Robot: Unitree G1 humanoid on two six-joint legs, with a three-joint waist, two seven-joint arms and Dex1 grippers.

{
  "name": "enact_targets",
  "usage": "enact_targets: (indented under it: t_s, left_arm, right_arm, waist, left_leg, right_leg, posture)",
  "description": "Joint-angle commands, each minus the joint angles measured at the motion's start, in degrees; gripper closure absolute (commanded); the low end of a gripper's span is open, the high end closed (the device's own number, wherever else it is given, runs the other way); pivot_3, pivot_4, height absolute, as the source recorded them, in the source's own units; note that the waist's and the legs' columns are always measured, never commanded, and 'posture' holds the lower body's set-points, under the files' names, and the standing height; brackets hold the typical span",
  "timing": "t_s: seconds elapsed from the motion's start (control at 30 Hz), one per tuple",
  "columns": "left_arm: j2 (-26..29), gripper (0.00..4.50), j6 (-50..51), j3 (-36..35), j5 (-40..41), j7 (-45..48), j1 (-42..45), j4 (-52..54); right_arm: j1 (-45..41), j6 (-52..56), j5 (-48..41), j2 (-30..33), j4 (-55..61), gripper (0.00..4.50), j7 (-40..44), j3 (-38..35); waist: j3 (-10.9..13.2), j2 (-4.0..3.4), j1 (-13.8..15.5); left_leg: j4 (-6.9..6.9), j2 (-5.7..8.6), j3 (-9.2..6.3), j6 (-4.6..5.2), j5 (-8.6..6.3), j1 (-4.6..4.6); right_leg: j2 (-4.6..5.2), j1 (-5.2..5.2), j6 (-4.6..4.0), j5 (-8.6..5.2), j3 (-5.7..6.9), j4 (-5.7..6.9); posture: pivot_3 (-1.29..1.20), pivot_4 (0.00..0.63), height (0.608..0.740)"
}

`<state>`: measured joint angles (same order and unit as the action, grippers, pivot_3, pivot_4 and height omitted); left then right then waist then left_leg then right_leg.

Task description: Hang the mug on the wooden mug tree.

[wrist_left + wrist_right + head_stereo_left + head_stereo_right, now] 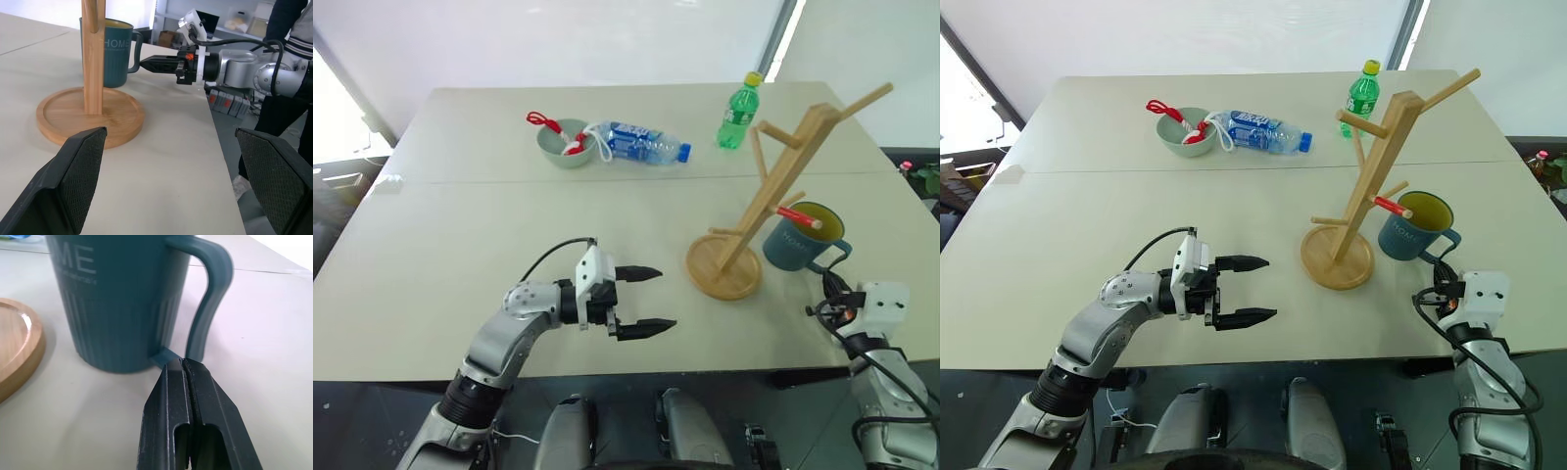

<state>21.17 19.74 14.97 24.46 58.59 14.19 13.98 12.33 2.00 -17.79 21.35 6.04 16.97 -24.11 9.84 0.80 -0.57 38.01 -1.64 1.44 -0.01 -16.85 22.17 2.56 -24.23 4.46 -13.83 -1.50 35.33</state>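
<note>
We see the mug [800, 240] (white lettering reading "HOME") upright on the desk [460, 225] near its right edge, just beside the wooden mug tree [773, 201], right pincer [188, 377] pressed together at its handle, left pincer [646, 299] spread wide.

Standing upright on the pale table [274, 333]: dusty teal-blue ceramic mug [117, 298] with ribbed lower wall and white lettering, loop handle [210, 298] facing the camera side. Pointing at the foot of that handle, tips just short of it: right gripper [185, 363], black fingers pressing together. Lying just beside the mug: rounded edge of the light wooden disc base [17, 347].
</note>
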Motion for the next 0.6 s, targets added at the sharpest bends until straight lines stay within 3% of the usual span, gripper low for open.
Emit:
enact_targets:
  t_s: [0.03, 0.17, 0.6]
  left_arm:
    - [-0.3, 0.00, -0.4, 0.4, 1.0, 0.4, 0.4, 1.7]
    - [-0.6, 0.00, -0.2, 0.5, 1.3, 0.4, 0.5, 1.6]
    - [-1.2, 0.00, -0.7, 0.2, 0.8, -0.2, 0.4, 1.7]
  right_arm:
    - [1.7, -0.7, -1.6, -0.3, 3.3, 3.64, 0.6, -1.9]
    - [1.5, -1.3, 0.1, -0.7, 3.6, 1.64, -1.8, -1.4]
    - [-5.4, -2.2, 1.4, -1.2, -2.5, 1.64, -5.7, -1.4]
  waist:
    - [0.0, 0.00, 0.0]
    - [0.0, -0.02, -0.2]
    - [0.0, -0.05, -0.1]
  left_leg:
    - [0.00, 0.00, 0.00, 0.00, 0.00, 0.00]
    - [0.04, -0.01, 0.01, 0.00, 0.00, -0.02]
    - [0.06, 0.03, 0.02, -0.01, 0.01, -0.07]
  right_leg:
    - [0.00, 0.00, 0.00, 0.00, 0.00, 0.00]
    - [0.00, 0.00, 0.00, 0.00, -0.03, 0.02]
    - [-0.02, 0.00, 0.00, 0.01, -0.05, 0.13]
  posture:
    - [0.00, 0.150, 0.740]
    - [0.00, 0.150, 0.740]
    - [0.00, 0.150, 0.740]
